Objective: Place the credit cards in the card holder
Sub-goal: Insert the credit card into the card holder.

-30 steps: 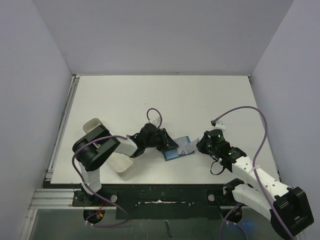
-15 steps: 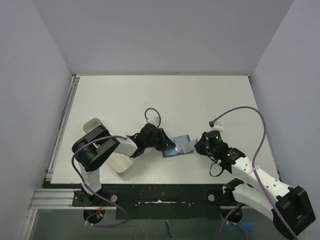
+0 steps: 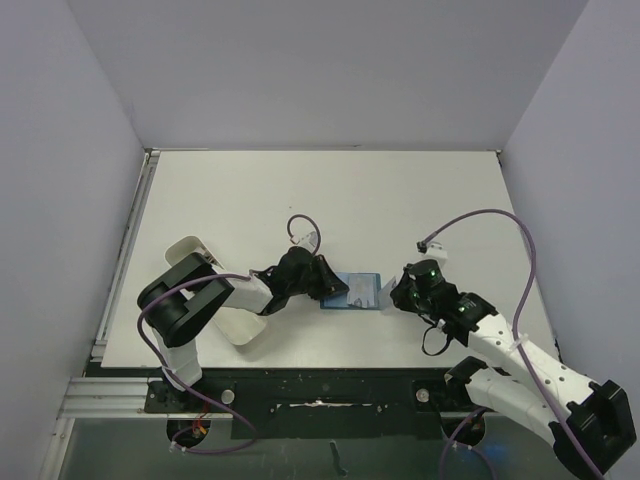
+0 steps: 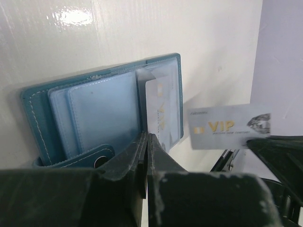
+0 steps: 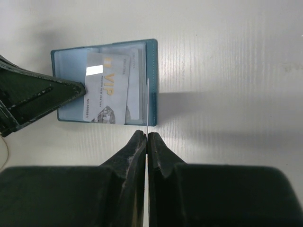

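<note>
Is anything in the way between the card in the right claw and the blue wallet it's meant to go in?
Yes: the left gripper holds another card across the open card holder, covering its pockets. The right gripper holds its own card edge-on at the holder's rim.

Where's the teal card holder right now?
In the top view the card holder lies open on the table, near the middle, between the left gripper and the right gripper.

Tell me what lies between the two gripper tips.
The open card holder lies between the left gripper and the right gripper; the top view shows it.
</note>
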`<move>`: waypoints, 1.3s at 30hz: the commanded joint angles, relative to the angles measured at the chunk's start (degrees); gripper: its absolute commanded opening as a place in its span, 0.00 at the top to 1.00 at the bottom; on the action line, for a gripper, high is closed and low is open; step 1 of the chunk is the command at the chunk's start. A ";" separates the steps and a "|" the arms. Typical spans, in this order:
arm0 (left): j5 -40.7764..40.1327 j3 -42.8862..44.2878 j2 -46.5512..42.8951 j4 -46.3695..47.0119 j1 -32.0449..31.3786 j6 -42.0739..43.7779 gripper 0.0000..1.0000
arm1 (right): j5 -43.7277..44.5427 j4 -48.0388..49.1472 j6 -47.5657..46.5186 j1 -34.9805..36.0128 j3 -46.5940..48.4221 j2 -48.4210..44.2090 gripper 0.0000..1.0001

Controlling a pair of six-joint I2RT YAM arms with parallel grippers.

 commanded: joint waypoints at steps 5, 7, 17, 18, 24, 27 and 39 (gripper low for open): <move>0.00 -0.04 -2.95 2.69 0.23 1.11 1.00 | 7.21 -1.97 -4.73 -1.33 5.90 1.58 1.00; -0.09 0.07 -2.92 2.73 0.17 0.98 1.00 | 6.48 0.36 -5.93 -2.47 5.09 3.07 1.00; -4.60 -1.95 -3.71 3.12 0.29 -1.69 1.00 | 2.94 3.11 -3.40 -1.31 -0.51 3.99 1.00; -5.02 -2.07 -3.86 3.13 0.25 -1.90 1.00 | 2.56 3.46 -3.06 -1.01 -1.19 3.77 1.00; -6.89 -3.07 -5.29 4.31 0.16 -2.84 1.00 | 1.50 4.56 -1.16 0.24 -3.64 3.17 1.00; -4.83 -3.07 -5.56 3.79 0.13 -2.63 1.00 | 1.68 4.04 -0.89 0.41 -3.96 2.55 1.00; -1.14 -0.79 -3.73 1.50 -0.28 0.81 0.64 | 4.11 -4.55 -3.20 0.54 6.19 -4.23 1.00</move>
